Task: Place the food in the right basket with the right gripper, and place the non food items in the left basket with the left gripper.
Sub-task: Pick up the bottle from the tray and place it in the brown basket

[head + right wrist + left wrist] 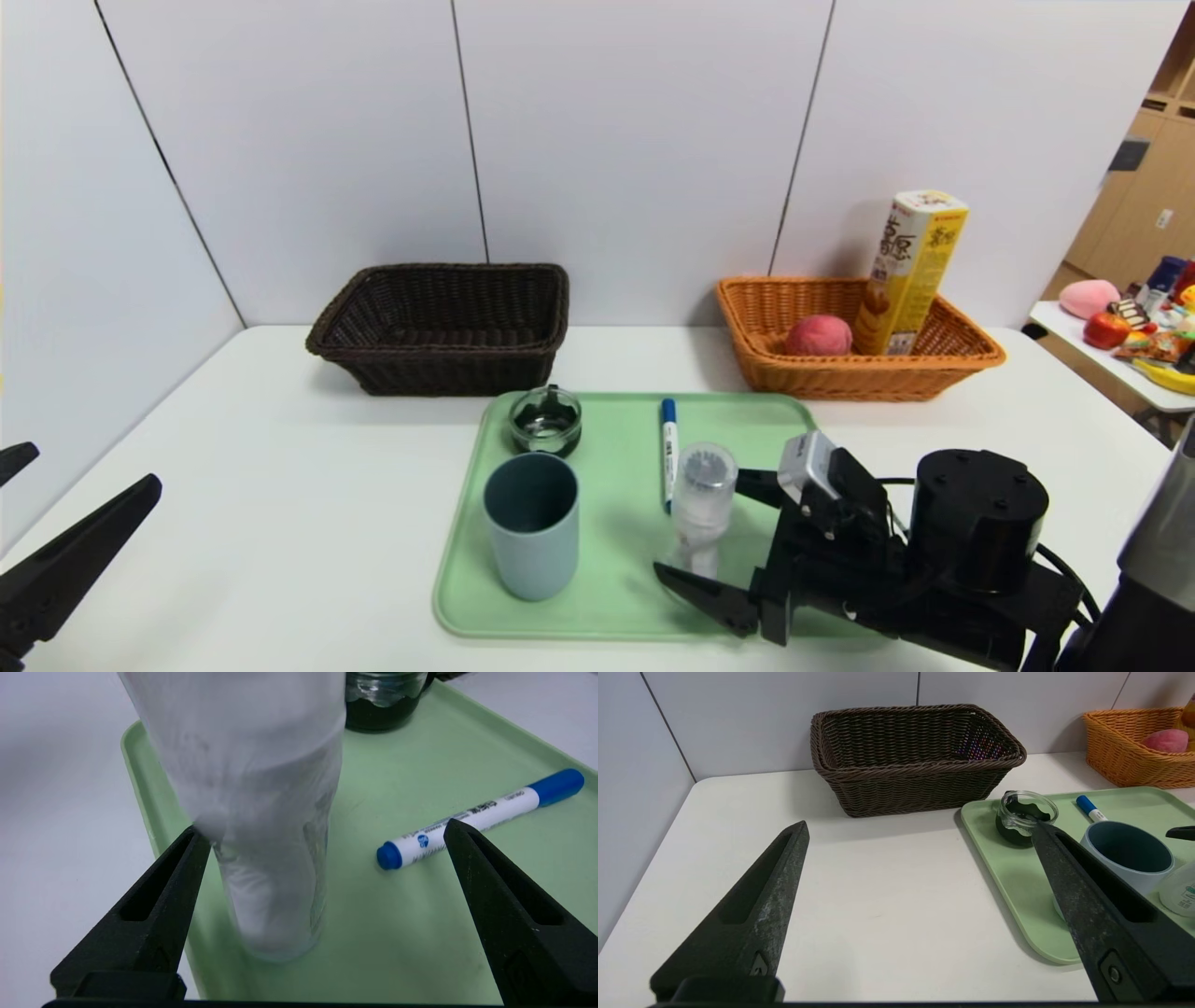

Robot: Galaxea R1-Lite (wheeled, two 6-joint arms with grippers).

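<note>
A: Reaching over the near right part of the green tray (pixel 597 607), the right gripper (pixel 719 537) has its jaws spread wide, one finger on either side of the clear plastic bottle (pixel 702 504). The right wrist view shows one fingertip (pixel 191 840) right at the bottle's side, while the other is well off it, over the marker. It has hold of nothing.

B: Where does the bottle stand?

A: Upright on the tray, near its right front. Just beside it lies the blue-capped marker (pixel 668 448), pointing from front to back. The blue-grey cup (pixel 531 523) stands at the tray's left front, and the small glass jar (pixel 545 420) sits behind it at the back left corner.

B: And the left gripper (pixel 920 830)?

A: Low at the left edge of the table (pixel 280 523), well apart from the tray. Its fingers are wide open and empty.

B: The baskets?

A: The dark brown basket (pixel 439 327) sits against the wall, behind the tray and to the left; I can't make out anything inside it. The orange basket (pixel 859 373) sits behind and to the right. It holds a reddish round fruit (pixel 819 336) and a tall yellow snack box (pixel 910 271) leaning on its back rim.
</note>
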